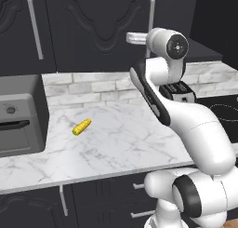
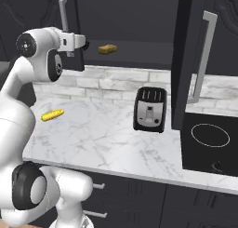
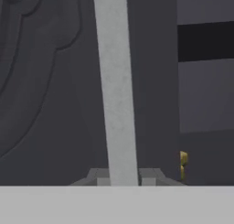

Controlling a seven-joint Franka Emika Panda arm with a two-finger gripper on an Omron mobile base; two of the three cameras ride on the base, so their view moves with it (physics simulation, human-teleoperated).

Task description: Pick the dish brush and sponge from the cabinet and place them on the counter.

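Observation:
My gripper is shut on the long silver bar handle of the left door of the dark cabinet; the bar runs straight up between the two fingertips. In the right base view the hand reaches level to that handle at the edge of the open cabinet bay. The yellow-tan sponge lies on the cabinet shelf, and a sliver of the sponge peeks past the door edge. The dish brush is hidden. Below lies the white marble counter.
The cabinet's right door stands swung open over the stovetop. On the counter lie a corn cob and a dark toaster. A grey toaster oven fills the left end.

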